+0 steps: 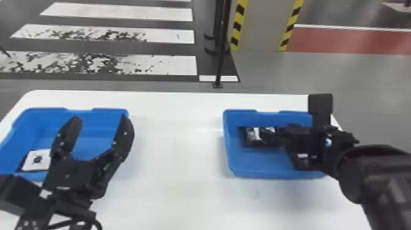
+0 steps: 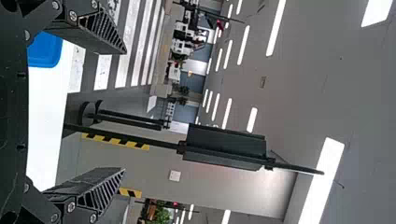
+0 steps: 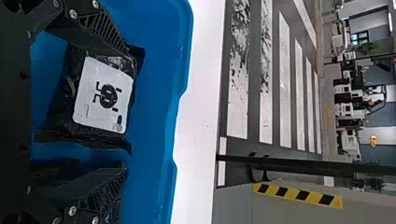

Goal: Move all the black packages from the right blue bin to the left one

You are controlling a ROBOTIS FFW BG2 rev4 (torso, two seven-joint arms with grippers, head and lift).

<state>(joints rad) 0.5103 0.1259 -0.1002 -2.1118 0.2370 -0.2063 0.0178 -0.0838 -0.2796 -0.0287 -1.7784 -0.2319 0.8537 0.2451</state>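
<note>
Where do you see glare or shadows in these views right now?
Head view: a soft grey shadow on the smooth white table, just in front of the right-hand blue plastic bin. Left wrist view: bright white rectangular ceiling light, glowing against the grey ceiling. Right wrist view: small glints on the crinkled black plastic package, beside its white label.

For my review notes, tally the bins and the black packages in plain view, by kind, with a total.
Blue bins: 2 (left blue bin, right blue bin)
Black packages: 2 (left bin's package, right bin's package)
Total: 4. The right gripper may hide more.
</note>
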